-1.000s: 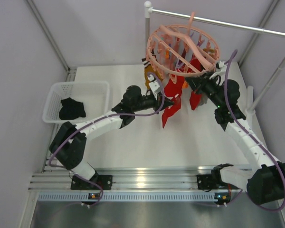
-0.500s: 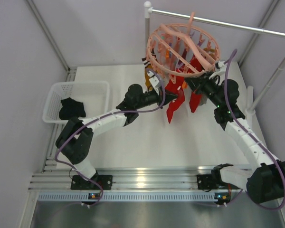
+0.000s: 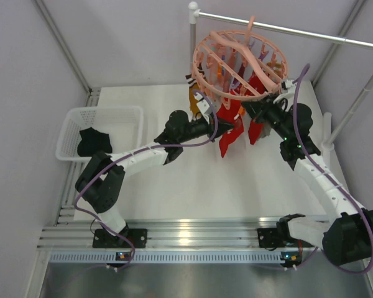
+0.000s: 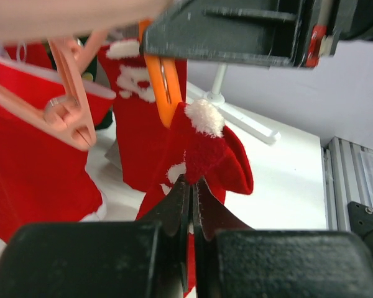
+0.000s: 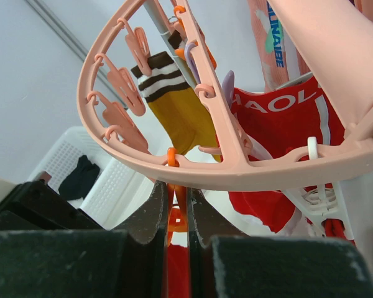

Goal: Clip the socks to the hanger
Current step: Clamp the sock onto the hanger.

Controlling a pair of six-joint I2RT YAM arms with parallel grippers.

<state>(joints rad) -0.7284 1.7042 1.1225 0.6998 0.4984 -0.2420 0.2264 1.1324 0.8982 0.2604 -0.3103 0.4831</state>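
Top external: arms raised under hanger (image 3: pixel 197 68); left pincer (image 4: pixel 190 189) grips red sock (image 4: pixel 208 152), right pincer (image 5: pixel 176 188) orange clip (image 5: pixel 174 218).

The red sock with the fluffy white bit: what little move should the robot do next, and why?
Probably ease the red sock across into the orange clip. The left gripper pinches the sock, its white tuft sits beside the clip's lower end, seemingly not yet gripped, and the right gripper is squeezing that clip on the hanger.
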